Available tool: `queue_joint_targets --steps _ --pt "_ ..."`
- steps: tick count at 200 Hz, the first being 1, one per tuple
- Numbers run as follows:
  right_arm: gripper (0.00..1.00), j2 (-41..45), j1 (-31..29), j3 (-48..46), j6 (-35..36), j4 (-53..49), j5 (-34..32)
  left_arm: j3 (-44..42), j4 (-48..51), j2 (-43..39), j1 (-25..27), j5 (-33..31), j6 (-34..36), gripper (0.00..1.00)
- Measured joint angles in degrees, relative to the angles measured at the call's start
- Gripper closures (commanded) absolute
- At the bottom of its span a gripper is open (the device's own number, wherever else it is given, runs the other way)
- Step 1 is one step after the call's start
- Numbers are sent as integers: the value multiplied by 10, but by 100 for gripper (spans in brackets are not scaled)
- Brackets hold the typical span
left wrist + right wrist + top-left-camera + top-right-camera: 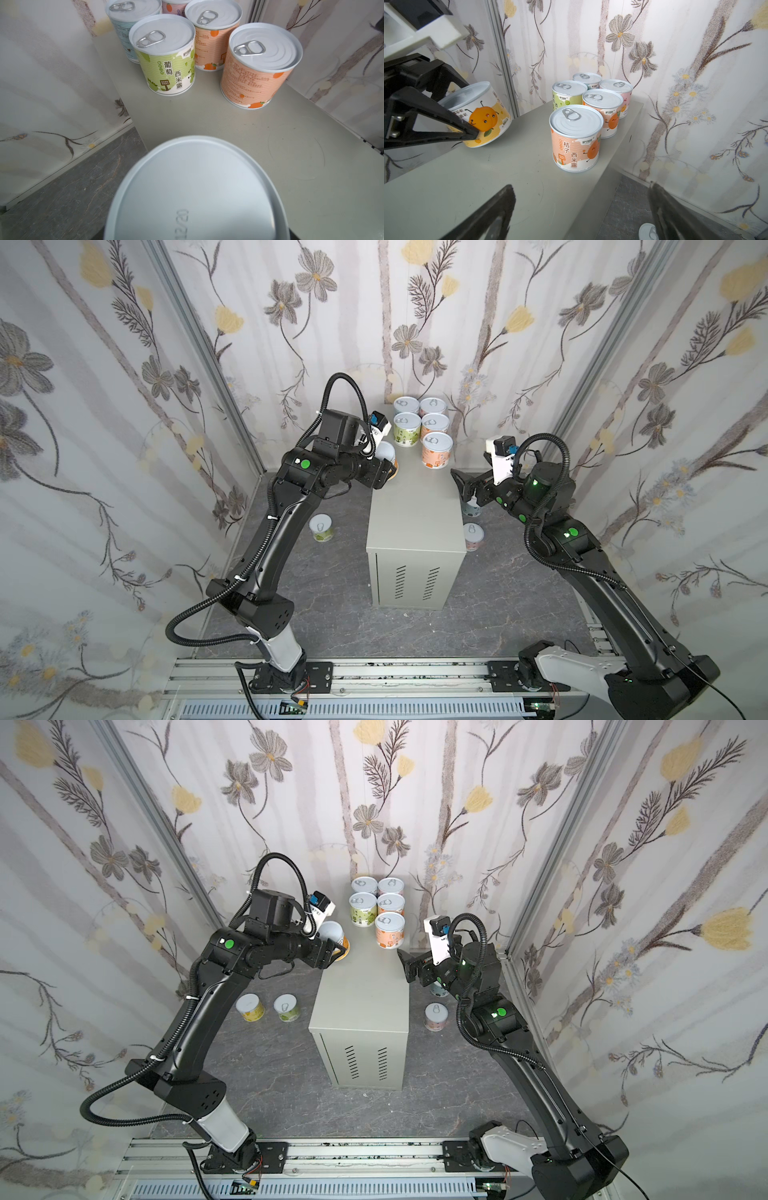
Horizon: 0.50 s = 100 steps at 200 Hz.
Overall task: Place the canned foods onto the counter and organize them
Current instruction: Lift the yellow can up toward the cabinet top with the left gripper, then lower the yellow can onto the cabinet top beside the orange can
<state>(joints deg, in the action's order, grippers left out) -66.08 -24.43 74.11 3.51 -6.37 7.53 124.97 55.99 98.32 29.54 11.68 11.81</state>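
Several canned foods (436, 450) stand upright in two rows at the back of the counter (415, 510), nearest an orange one (576, 143) and a green one (166, 60). My left gripper (386, 472) is shut on a yellow-labelled can (483, 116) that is tilted over the counter's left edge. The can's plain end (195, 187) faces the left wrist camera and hides the fingers there. Whether it touches the top I cannot tell. My right gripper (581, 207) hangs open and empty over the counter's right edge (405, 965).
On the dark floor left of the counter stand a yellow can (249, 1007) and a green can (286, 1007). On the right stand a pink can (436, 1016) and a pale one (471, 510) half hidden under the right gripper. Flowered walls close in on three sides.
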Motion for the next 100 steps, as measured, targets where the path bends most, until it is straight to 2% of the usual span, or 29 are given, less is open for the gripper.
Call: queue_joint_targets --steps 60,100 --pt "0 15 0 -21 6 -3 -6 17 -17 31 27 -30 10 32" --pt "0 17 0 -28 9 -3 -12 19 -28 41 29 -37 12 22"
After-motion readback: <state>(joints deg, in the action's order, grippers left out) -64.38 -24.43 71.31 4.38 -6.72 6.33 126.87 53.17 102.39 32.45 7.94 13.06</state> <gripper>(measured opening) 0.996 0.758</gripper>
